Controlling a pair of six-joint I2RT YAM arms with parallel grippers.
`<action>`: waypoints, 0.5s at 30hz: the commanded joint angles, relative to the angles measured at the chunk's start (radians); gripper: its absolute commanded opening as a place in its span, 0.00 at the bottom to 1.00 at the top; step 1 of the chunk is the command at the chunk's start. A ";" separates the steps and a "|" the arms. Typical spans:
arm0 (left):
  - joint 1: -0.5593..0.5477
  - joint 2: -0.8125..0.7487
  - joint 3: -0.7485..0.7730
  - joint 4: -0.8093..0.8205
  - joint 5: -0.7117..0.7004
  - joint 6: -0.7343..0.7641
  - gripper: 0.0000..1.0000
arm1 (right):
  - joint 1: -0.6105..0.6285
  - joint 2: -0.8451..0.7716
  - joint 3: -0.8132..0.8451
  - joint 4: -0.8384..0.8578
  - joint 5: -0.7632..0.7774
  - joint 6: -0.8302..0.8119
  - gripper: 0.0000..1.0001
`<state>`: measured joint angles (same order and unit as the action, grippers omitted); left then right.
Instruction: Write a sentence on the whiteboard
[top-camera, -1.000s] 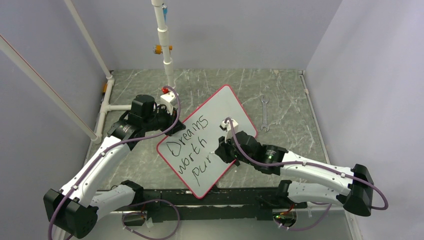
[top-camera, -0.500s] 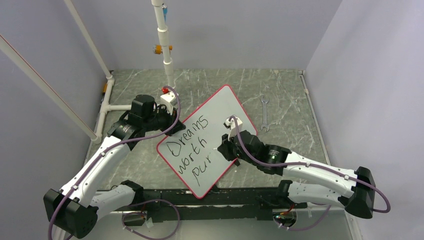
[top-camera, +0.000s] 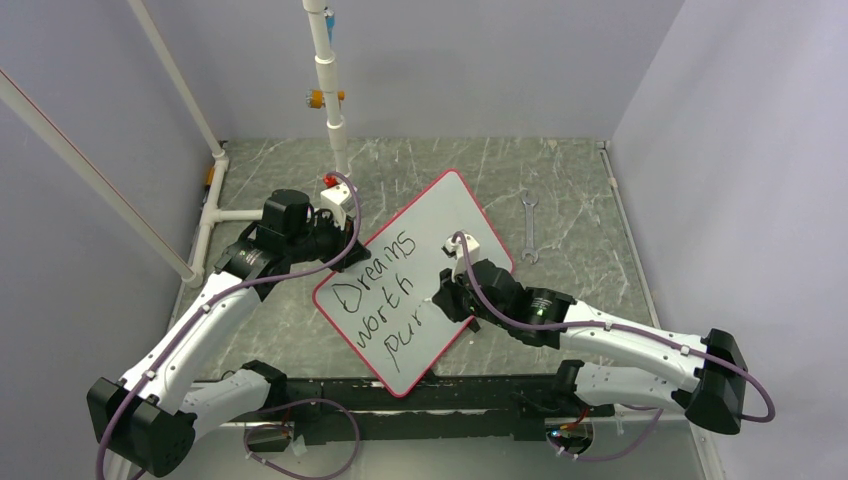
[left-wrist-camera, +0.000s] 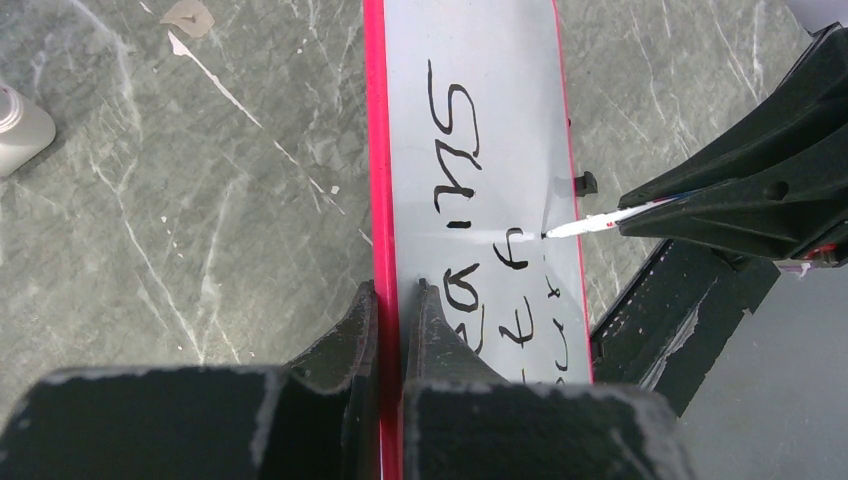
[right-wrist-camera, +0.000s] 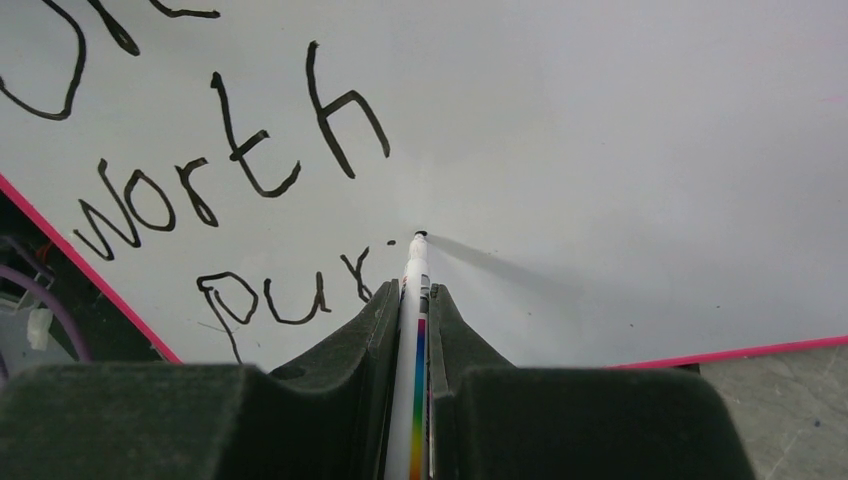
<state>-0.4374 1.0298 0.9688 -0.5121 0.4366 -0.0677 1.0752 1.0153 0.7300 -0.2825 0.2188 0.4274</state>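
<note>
My left gripper is clamped on the red rim of the whiteboard, at its 10 o'clock edge. It lies slanted at table centre. The sentence reads "Dreams worth pur", so I judge "suing" is left. My right gripper pinches the marker, its tip just after the "r".

Plain pale lilac-grey walls on 3 sides. Tabletop is dark grey-green w/ white marble veins. White pipe post stands at back centre w/ an orange fitting; slanting white pipes on the left. Spanner lies flat at right. Light is soft and even.
</note>
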 joint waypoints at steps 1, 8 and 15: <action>-0.012 0.001 -0.001 -0.010 -0.069 0.098 0.00 | -0.002 0.018 0.012 0.065 -0.049 -0.007 0.00; -0.012 -0.001 -0.001 -0.009 -0.065 0.097 0.00 | -0.002 0.006 0.001 0.066 -0.070 0.000 0.00; -0.012 -0.002 -0.002 -0.008 -0.062 0.097 0.00 | -0.001 -0.006 -0.025 0.053 -0.075 0.014 0.00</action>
<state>-0.4374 1.0298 0.9688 -0.5125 0.4358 -0.0677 1.0748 1.0191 0.7261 -0.2584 0.1673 0.4278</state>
